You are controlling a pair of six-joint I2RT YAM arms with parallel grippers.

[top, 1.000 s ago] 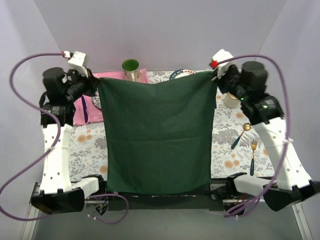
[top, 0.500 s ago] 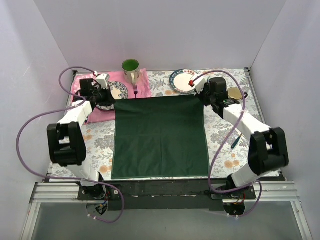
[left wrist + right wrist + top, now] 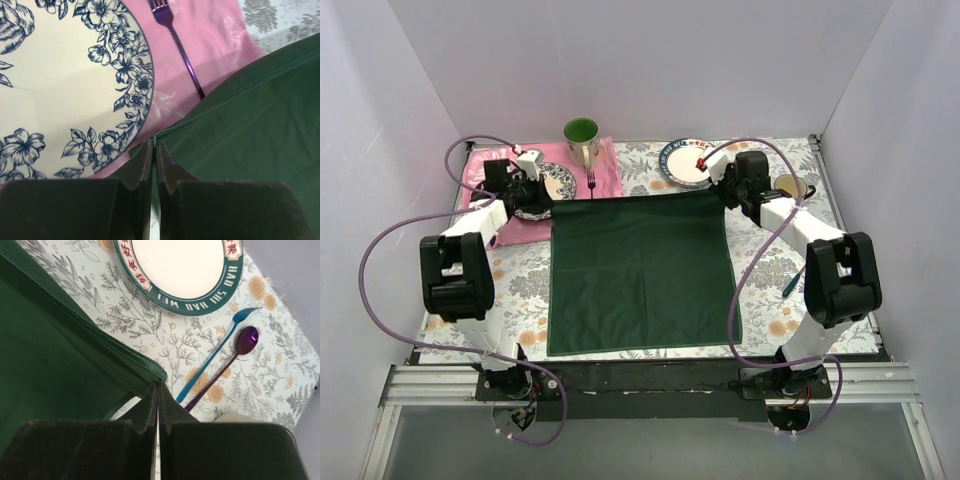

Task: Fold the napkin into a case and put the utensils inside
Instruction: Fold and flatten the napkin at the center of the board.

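Dark green napkin (image 3: 640,275) is spread in 1 layer, its near part on the table (image 3: 520,290) and its far edge held up in the air, roughly square, smooth with only faint creases. Its near edge lies by the table's near edge, and the near right corner juts out slightly. The 2 far corners are pinched, one in the left gripper (image 3: 152,150), the other in the right gripper (image 3: 158,390), and the hemmed far edge runs straight between them. Utensils (image 3: 790,283): a purple fork shows on the pink cloth, a blue fork and a purple spoon near the right gripper, and 1 slim dark green handle shows, slanted, right of the napkin and apart from it.
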